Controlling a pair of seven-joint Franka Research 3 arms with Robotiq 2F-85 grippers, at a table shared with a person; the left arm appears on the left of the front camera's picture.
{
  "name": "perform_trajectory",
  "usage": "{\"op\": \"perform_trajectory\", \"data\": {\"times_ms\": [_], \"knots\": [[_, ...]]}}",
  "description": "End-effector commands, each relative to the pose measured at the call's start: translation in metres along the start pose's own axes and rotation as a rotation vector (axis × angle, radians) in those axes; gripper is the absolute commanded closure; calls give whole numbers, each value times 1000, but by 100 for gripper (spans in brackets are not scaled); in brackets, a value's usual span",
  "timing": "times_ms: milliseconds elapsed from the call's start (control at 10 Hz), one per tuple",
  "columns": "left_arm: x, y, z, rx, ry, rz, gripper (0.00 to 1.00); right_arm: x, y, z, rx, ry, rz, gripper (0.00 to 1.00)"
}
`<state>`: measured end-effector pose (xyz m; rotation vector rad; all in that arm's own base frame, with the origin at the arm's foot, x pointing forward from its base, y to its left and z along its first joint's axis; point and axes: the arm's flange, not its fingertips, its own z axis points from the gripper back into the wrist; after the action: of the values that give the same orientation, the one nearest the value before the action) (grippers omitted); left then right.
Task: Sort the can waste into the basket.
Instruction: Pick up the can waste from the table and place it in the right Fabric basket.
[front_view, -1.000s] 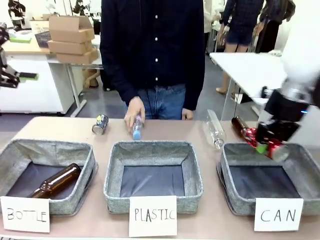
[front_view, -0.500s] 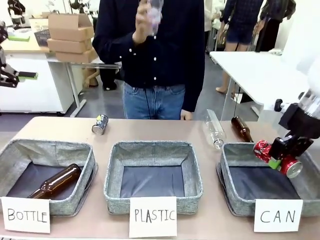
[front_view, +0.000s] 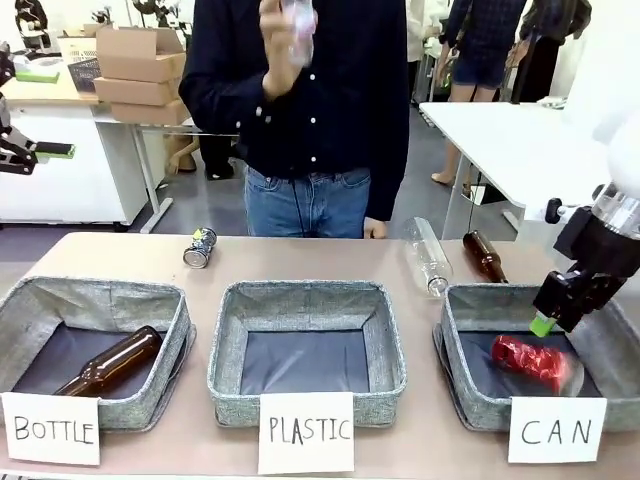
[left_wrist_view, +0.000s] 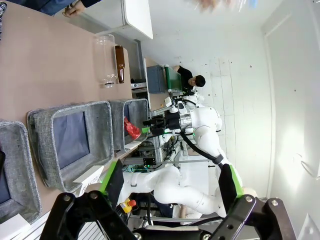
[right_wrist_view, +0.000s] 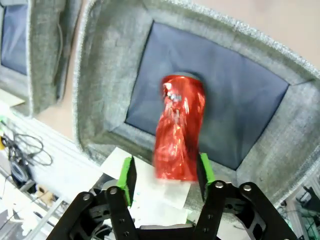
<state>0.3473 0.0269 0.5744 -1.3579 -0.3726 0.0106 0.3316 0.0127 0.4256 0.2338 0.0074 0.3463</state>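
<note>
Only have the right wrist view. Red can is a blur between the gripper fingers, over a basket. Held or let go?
Observer: Let go. The front view shows the red can down inside the basket, with the right gripper open above it and not touching it.
Operator: Correct basket?
Observer: Yes. The card in front of it reads CAN.
Operator: Second can?
Observer: The silver can lies on the table at its far side, in no basket.
</note>
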Motion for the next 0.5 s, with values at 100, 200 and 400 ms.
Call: {"op": "perform_trajectory", "data": {"times_ms": [100,200,400], "knots": [[1,-1,-1,-25,-5,-20,0,-19,9,-21,2,-27,-28,0],[1,-1,-1,-25,-5,-20,0,-18,9,-21,5,-29,-32,0],[1,-1,-1,-25,-5,-20,0,-18,9,-19,27,-43,-27,0]]}}
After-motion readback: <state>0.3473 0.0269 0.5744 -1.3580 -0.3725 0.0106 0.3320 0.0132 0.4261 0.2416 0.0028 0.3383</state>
